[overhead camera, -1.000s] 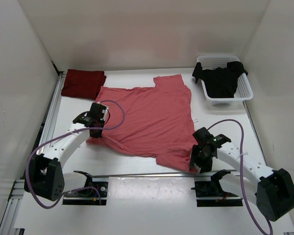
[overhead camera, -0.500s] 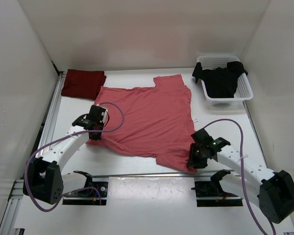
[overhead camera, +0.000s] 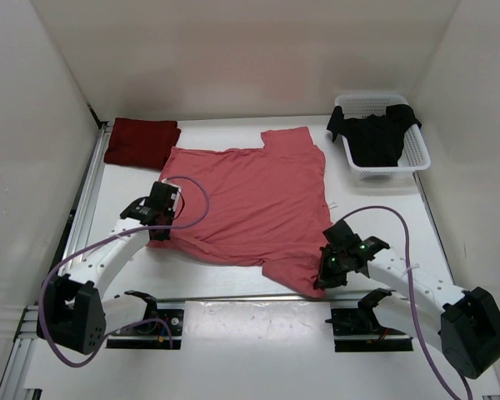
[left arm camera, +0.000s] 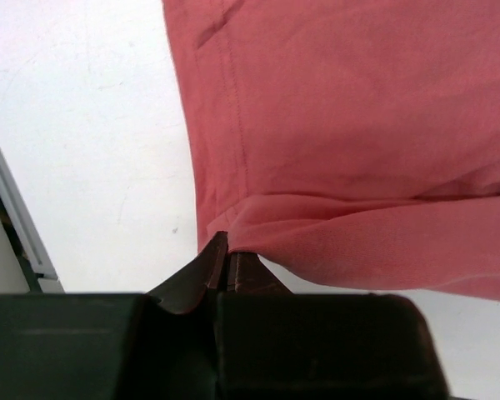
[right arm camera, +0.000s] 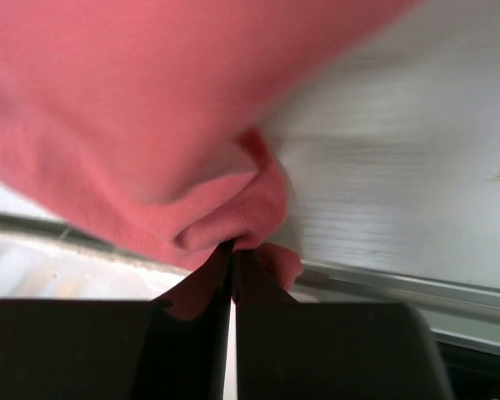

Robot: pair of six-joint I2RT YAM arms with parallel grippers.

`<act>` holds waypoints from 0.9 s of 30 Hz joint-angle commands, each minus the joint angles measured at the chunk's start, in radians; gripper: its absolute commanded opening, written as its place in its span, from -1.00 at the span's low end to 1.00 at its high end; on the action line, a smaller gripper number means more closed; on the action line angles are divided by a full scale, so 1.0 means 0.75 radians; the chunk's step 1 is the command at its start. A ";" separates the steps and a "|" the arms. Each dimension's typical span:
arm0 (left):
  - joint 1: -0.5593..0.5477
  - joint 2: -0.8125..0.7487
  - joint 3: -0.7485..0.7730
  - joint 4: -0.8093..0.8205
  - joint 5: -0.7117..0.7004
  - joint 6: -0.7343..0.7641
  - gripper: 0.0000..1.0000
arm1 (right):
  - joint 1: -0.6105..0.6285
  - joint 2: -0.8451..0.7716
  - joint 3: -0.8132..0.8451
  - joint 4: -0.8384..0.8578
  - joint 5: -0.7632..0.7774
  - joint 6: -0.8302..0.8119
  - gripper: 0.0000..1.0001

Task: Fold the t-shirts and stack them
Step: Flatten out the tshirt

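Note:
The salmon pink t-shirt lies spread across the middle of the table. My left gripper is shut on its near left corner, the cloth lifted into a small fold. My right gripper is shut on the near right corner, which bunches up over the fingertips. The folded dark maroon t-shirt rests at the back left. The black t-shirt lies heaped in the basket.
A white perforated basket stands at the back right. A metal rail runs along the near edge of the table, close under the right gripper. White walls enclose the table on three sides.
The right gripper has moved slightly left and closed on the pink shirt's near right corner. The left gripper, still holding its corner, has shifted a little toward me.

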 commanded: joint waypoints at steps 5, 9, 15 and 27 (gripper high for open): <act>0.009 -0.178 -0.085 -0.064 -0.094 -0.001 -0.79 | 0.053 -0.136 0.280 -0.087 -0.083 -0.048 -1.00; 0.021 -0.195 -0.085 -0.079 -0.094 -0.001 -0.79 | 0.053 -0.118 0.384 -0.113 -0.069 -0.079 -1.00; 0.033 -0.179 -0.015 -0.091 -0.094 -0.001 -0.79 | 0.010 -0.007 0.571 -0.113 -0.060 -0.167 -1.00; 0.033 -0.172 0.036 -0.168 -0.184 -0.001 -0.79 | -0.299 -0.009 0.604 -0.307 -0.314 -0.226 -1.00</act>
